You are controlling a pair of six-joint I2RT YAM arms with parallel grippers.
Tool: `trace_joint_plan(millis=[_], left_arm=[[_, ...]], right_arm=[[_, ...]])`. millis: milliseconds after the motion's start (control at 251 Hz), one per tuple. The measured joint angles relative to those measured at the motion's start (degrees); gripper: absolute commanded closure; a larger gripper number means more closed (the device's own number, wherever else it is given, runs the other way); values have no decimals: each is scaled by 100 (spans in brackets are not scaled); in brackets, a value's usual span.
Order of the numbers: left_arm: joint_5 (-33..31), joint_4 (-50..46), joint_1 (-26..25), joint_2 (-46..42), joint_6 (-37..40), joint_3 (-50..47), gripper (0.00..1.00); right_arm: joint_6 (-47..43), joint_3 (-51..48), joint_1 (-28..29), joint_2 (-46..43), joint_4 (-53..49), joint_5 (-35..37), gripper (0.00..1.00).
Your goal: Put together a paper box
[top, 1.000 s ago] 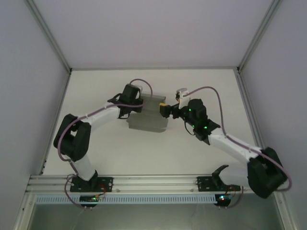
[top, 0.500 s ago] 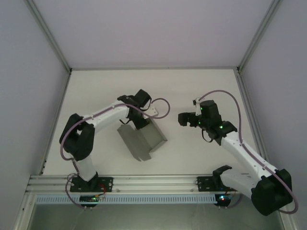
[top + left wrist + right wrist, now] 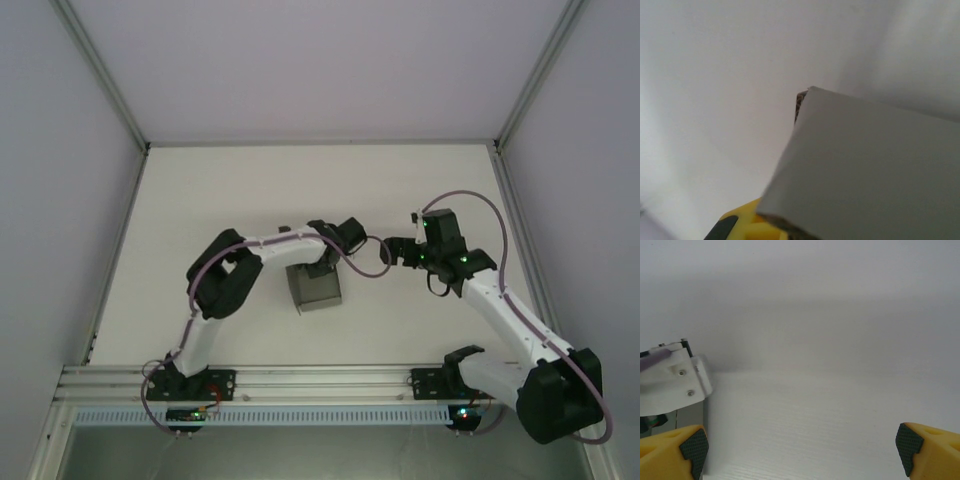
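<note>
Left claw is clamped on the top edge of the box. In the left wrist view one yellow finger shows past the lower left corner of the grey panel, partly covered by it; the other finger is hidden behind it. The box reaches from this claw toward the front, down near the table top. Can't tell whether it touches the surface. Box is folded up and its walls look plain grey. The interior isn't readable, so can't tell contents.

Right claw is spread wide, with nothing between the tips but bare table. It is just beside the left wrist. The box is off to this claw's left, apart from it.
</note>
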Motion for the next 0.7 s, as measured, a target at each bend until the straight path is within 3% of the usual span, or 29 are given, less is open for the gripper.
trace_joint_plan(millis=[100,172,403,511,615,670,698], left_arm=[[-804,409,-94,184,96,-142,100],[-1032,586,-105,212,101,-225,100],[-1051,1093,7,-50,136,-446,37],[-807,1241,76,-302,297,-577,26],[-481,1180,76,-525,448,-708,23],[-267,1123,76,-697,525,-807,1],[-138,1064,76,-817,584,-855,0]], right_arm=[[2,-22,-125,44,7,-4,1],[4,-61,-195,74,7,-42,1],[22,-83,-260,103,9,-280,1],[-4,-83,-273,24,11,-350,1],[-120,-83,-310,-105,9,-374,1],[-201,-83,-328,-144,11,-378,1],[-234,-83,-345,-157,11,-376,1]])
